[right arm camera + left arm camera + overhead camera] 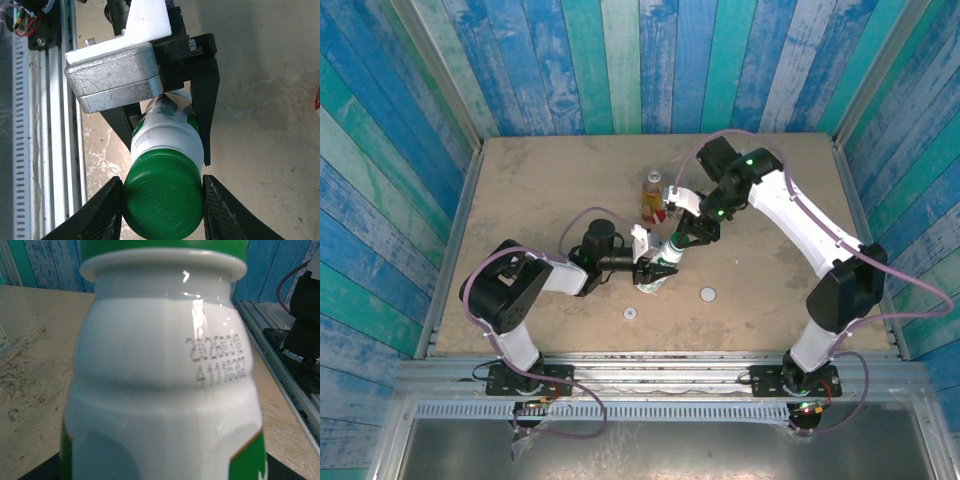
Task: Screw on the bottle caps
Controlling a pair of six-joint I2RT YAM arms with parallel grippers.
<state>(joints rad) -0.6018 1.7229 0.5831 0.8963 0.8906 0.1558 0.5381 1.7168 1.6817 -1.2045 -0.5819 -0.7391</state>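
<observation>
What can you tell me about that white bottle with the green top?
The white bottle looks like glossy plastic, with a rounded shoulder, a flanged neck and a dotted printed code; a green label wraps its lower body. A dark green cap sits on its neck. The left arm's jaws clamp its body, the right arm's jaws pinch the cap. It is near the middle of the table.

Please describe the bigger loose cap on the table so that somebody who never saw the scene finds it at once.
On the sandy table, find the white bottle with the green cap in the middle. Near it, toward the right arm's base, lies a flat round pale cap; the other loose cap, left of the bottle, is smaller.
</observation>
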